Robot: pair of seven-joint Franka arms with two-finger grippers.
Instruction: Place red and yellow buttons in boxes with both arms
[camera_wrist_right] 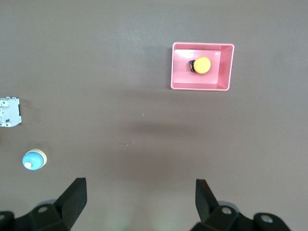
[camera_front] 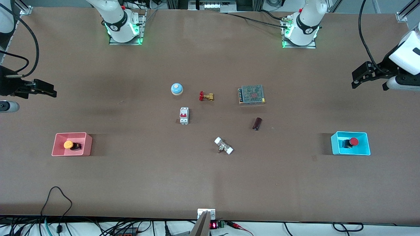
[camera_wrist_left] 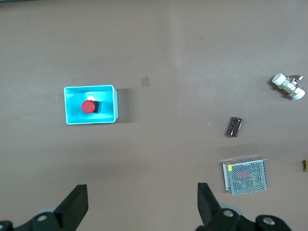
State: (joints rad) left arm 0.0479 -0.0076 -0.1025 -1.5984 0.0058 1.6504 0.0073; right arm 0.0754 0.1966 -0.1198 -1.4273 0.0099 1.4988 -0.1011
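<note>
The yellow button [camera_front: 68, 144] lies in the pink-red box [camera_front: 57, 150] toward the right arm's end of the table; both show in the right wrist view, button [camera_wrist_right: 202, 64] and box [camera_wrist_right: 226, 67]. The red button [camera_front: 353, 141] lies in the cyan box [camera_front: 335, 147] toward the left arm's end; both show in the left wrist view, button [camera_wrist_left: 87, 106] and box [camera_wrist_left: 108, 103]. My right gripper [camera_front: 44, 88] is open and empty, raised over bare table at its end. My left gripper [camera_front: 359, 78] is open and empty, raised over bare table at its end.
In the table's middle lie a blue dome bell [camera_front: 177, 88], a red-handled brass valve [camera_front: 206, 96], a white circuit breaker [camera_front: 184, 115], a metal mesh power supply [camera_front: 251, 94], a dark capacitor [camera_front: 257, 123] and a white-capped fitting [camera_front: 223, 146].
</note>
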